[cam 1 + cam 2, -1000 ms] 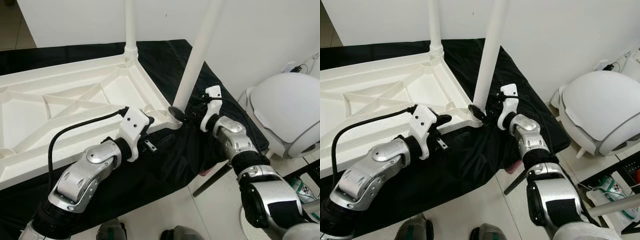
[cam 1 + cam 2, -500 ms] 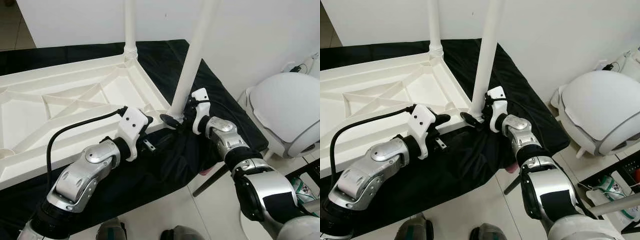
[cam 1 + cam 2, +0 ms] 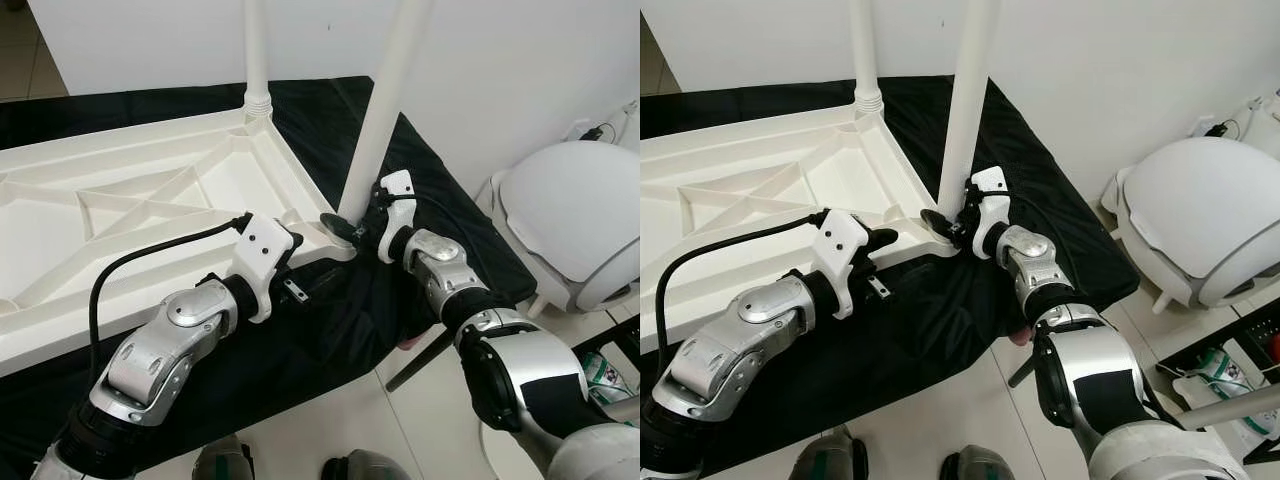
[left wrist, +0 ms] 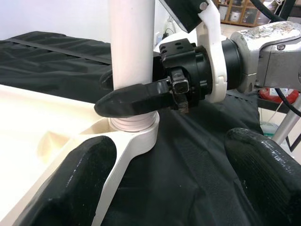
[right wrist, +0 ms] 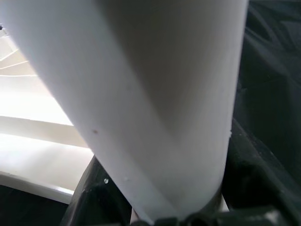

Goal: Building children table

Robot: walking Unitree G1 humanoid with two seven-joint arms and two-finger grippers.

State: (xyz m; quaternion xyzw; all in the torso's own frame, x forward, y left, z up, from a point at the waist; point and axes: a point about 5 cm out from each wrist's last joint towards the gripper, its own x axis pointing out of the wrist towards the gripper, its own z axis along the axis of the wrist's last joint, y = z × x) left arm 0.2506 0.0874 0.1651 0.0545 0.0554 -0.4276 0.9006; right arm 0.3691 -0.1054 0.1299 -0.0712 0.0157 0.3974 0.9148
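The white plastic tabletop (image 3: 130, 215) lies upside down on a black cloth (image 3: 330, 330). One white leg (image 3: 256, 60) stands in its far corner. A second white leg (image 3: 385, 100) stands at the near right corner, its base on the corner socket (image 4: 134, 136). My right gripper (image 3: 345, 222) is shut on this leg just above the socket, and one black finger (image 4: 134, 99) wraps across its front. My left gripper (image 3: 292, 265) is open beside the tabletop's near edge, facing that corner, its fingers (image 4: 70, 179) wide apart.
A white domed appliance (image 3: 570, 220) sits on the floor to the right. The cloth-covered support ends just past the corner, with a dark metal leg (image 3: 420, 360) below. A white wall stands close behind. A black cable (image 3: 150, 255) runs over my left arm.
My right gripper has tilted the near leg a little leftward at the corner socket, and the leg stands more upright. My left arm has barely moved.
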